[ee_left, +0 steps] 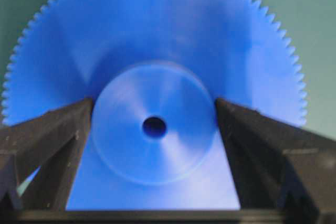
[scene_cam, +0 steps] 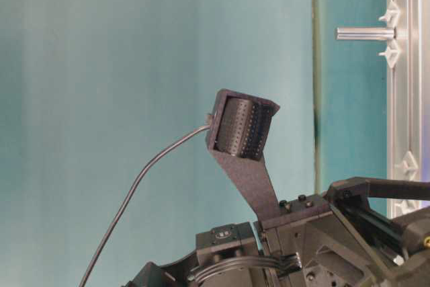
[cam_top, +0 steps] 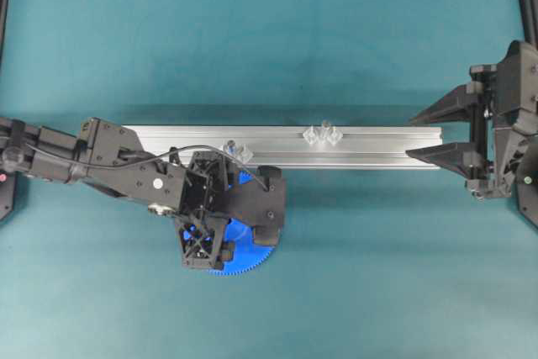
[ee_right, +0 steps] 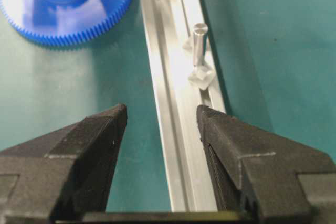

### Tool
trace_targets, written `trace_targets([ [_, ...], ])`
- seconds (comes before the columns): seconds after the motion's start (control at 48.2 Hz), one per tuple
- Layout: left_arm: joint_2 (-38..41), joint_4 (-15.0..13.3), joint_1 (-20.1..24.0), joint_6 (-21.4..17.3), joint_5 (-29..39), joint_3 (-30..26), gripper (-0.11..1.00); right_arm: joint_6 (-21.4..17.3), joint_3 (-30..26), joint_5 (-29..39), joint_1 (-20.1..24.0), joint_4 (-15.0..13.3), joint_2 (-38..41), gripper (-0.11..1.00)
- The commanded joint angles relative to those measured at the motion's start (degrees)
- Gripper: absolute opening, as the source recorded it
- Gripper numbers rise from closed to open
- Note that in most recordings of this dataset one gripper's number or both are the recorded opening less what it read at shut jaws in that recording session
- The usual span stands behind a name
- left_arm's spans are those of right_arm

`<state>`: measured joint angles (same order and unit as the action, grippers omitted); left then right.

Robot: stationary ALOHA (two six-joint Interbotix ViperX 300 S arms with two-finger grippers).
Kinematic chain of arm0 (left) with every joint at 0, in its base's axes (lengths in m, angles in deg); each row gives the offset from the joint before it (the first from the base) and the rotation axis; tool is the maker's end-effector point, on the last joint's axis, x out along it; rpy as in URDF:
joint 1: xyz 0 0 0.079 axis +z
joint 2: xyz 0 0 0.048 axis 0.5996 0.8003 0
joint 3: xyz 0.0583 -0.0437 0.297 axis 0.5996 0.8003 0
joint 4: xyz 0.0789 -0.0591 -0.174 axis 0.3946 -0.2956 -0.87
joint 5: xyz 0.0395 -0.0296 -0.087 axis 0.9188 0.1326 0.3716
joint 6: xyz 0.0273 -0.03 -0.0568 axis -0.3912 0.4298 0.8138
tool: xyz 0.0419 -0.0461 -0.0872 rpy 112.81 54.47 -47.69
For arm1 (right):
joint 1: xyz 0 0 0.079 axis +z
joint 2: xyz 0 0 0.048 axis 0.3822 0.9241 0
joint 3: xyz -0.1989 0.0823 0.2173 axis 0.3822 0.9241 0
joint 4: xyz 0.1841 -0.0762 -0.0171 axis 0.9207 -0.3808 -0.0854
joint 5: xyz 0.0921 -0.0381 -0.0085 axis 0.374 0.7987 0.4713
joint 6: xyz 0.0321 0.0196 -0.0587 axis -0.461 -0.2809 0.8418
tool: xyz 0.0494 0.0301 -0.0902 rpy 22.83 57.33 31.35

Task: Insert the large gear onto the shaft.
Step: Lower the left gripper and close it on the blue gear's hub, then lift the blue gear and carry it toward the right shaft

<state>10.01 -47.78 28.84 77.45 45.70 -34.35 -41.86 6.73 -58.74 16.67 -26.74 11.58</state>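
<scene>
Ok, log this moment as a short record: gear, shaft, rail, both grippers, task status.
large gear: bright blue, lying flat on the teal table, beside the rail
left gripper: open, a finger on either side of the gear's raised hub; contact with the hub cannot be told
shaft: upright pin on a clear mount, nothing on it
aluminium rail: carries the shaft's mount and a second clear mount
right gripper: open, empty, at the rail's end
status: gear not yet lifted or inserted
</scene>
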Motion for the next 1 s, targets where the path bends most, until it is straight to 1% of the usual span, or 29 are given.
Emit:
trace_targets([
  [0.0,-0.7,0.1,-0.2,0.1,0.6,0.0,0.92,-0.4,-0.4,-0.4,0.3,0.1,0.1,0.63],
  [0.083,-0.7,0.1,-0.2,0.2,0.6,-0.4,0.90,-0.4,-0.4,-0.4,0.2,0.1,0.1,0.63],
  [0.249,-0.7,0.1,-0.2,0.3,0.6,-1.7,0.78,-0.4,-0.4,-0.4,0.2,0.2,0.1,0.63],
  [0.623,-0.9,0.2,-0.2,-1.2,0.7,-5.2,0.78,-0.4,-0.1,-0.7,0.2,0.1,0.1,0.63],
  [0.976,-2.3,0.2,-0.2,-1.5,1.3,-8.6,0.78,-0.4,0.0,-0.7,0.2,0.0,0.0,0.63],
])
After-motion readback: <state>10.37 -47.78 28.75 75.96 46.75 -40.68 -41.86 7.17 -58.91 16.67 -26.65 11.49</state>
